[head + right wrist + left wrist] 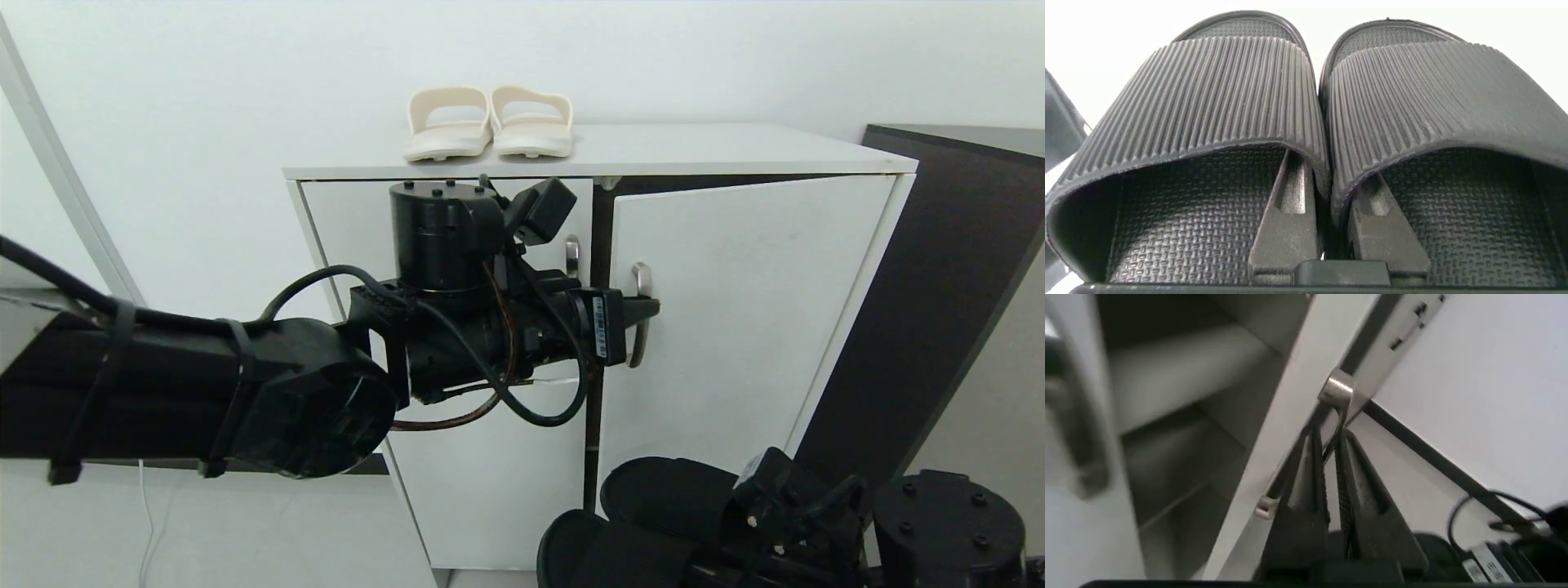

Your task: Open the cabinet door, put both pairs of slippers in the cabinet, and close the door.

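The white cabinet (735, 151) has its right door (735, 327) slightly ajar, with a dark gap along its inner edge. My left gripper (649, 310) is shut on that door's metal handle (641, 282); in the left wrist view the gripper (1327, 441) pinches the handle (1337, 388) beside the door's edge. A cream pair of slippers (488, 122) rests on the cabinet top. The black pair of slippers (661, 490) hangs low in front of the cabinet. My right gripper (1331, 175) is shut on the two inner walls of the black slippers (1225, 90), one finger inside each.
The left door (457, 457) is closed, its handle (571, 255) close to my left wrist. A dark panel (939, 310) stands right beside the cabinet. Shelves (1184, 367) show inside through the gap. A white wall lies behind and to the left.
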Robot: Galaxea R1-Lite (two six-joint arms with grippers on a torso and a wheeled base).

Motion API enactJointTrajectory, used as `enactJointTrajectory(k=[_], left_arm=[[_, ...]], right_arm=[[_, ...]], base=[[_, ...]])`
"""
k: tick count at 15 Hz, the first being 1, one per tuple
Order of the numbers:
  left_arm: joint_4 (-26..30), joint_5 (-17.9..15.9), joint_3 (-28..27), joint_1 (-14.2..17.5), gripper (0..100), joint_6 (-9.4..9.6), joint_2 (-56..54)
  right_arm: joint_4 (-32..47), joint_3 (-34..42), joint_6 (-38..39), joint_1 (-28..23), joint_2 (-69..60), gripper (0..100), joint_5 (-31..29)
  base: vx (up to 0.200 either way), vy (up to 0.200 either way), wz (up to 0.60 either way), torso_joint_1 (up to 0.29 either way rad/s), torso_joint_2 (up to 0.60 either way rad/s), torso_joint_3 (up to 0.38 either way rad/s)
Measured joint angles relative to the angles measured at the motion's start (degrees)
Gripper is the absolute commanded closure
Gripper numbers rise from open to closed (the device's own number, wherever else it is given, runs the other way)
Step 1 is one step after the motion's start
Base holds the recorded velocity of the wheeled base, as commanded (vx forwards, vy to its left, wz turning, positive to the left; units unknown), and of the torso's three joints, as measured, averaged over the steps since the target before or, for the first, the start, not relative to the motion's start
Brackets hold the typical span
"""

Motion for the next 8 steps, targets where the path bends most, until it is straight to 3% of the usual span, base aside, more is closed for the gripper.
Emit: enactJointTrajectory(k=[5, 8], left_arm=[[-0.09, 0.16, 6.67, -2.57, 100, 0.04, -6.4], [-0.83, 0.13, 10.69, -2.45, 100, 0.12, -10.03]], right_arm=[[0.0, 0.67, -0.34, 0.0, -0.52, 100, -0.17], [0.05, 0.76, -0.37, 0.04, -0.49, 100, -0.2]], base=[[0.0, 0.0, 0.0, 0.0, 0.0, 0.0], [0.0, 0.0, 0.0, 0.0, 0.0, 0.0]])
